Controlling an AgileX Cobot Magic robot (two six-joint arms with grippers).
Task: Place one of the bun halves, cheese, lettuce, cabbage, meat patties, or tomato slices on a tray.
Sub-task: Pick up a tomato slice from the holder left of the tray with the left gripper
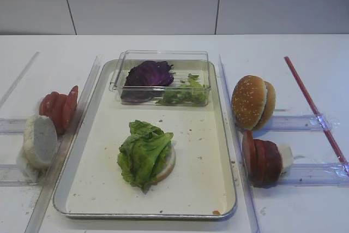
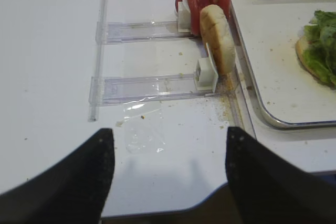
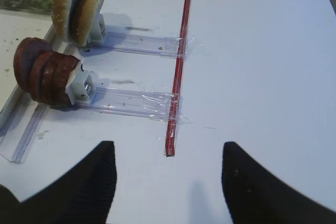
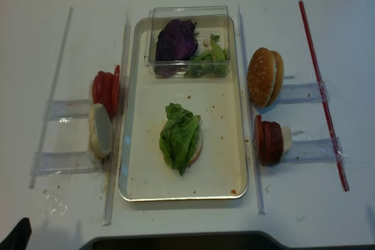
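Note:
On the cream tray (image 1: 202, 156) a lettuce (image 1: 143, 151) leaf lies over a pale bun half (image 1: 169, 167). At the tray's back a clear box holds purple cabbage (image 1: 148, 75) and more green leaves. Left of the tray, tomato slices (image 1: 59, 107) and a pale bun half (image 1: 39, 141) stand on edge. To the right stand seeded bun halves (image 1: 252, 102) and meat patties (image 1: 263, 159). No cheese is in view. My left gripper (image 2: 169, 132) hangs open and empty over the table's front left. My right gripper (image 3: 168, 145) is open and empty at the front right.
Clear plastic holders (image 2: 147, 87) carry the standing food on both sides. Long clear rails (image 4: 117, 121) run along the tray. A red strip (image 1: 313, 107) is taped on the far right. The table's front edge (image 2: 173, 211) is just under the left gripper.

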